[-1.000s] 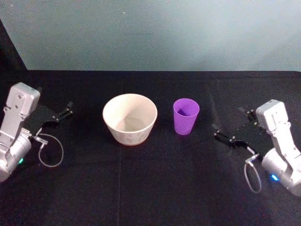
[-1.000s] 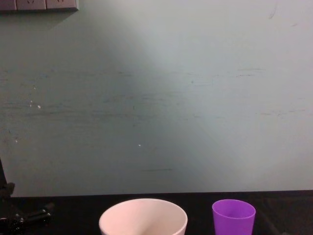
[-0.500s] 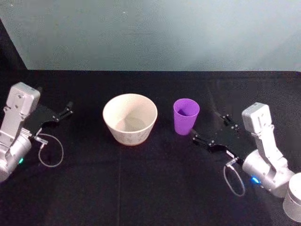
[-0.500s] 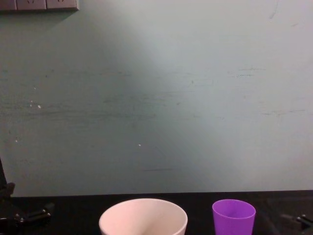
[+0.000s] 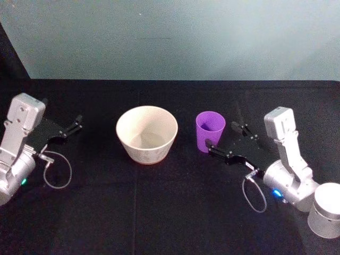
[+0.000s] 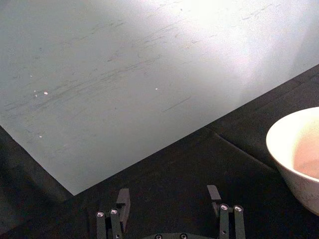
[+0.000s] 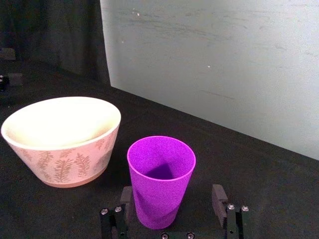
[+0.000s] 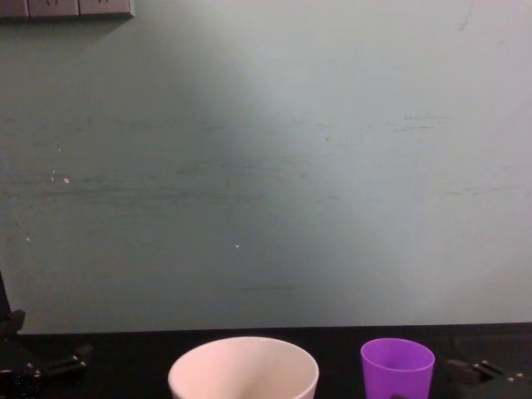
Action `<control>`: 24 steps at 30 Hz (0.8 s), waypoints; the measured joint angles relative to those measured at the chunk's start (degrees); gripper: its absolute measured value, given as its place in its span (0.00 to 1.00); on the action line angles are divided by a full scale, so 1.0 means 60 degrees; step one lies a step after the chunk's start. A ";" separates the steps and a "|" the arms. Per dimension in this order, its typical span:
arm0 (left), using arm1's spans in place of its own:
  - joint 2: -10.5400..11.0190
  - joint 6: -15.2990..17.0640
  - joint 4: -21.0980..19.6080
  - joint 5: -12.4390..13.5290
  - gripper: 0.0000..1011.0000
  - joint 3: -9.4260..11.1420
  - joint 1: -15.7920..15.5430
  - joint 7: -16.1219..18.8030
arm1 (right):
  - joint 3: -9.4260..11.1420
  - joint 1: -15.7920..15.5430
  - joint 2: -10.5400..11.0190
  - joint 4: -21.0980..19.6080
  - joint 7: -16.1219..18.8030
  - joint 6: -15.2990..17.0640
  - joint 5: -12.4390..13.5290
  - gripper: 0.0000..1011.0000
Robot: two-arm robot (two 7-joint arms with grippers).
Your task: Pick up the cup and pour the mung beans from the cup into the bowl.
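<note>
Right gripper (image 5: 222, 137), jaws spread, at upright cup (image 5: 210, 127) beside bowl (image 5: 146, 134)

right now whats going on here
The right gripper is open at the purple cup, just reaching its right side but not gripping it yet. The cup stands upright on the black table, just right of the bowl. The left gripper sits open, off to the left. The pour hasn't begun.
</note>
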 joint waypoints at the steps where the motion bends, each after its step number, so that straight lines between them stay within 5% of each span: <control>1: 0.0000 0.0000 0.0000 0.0000 0.99 0.0000 -0.0001 0.0000 | 0.0003 0.0083 -0.0075 0.0121 0.0064 0.0012 -0.0002 0.99; 24: 0.0000 0.0000 0.0000 0.0000 0.99 0.0000 0.0000 0.0000 | 0.0111 0.0866 -0.0893 0.1271 0.0867 -0.0007 -0.0338 0.99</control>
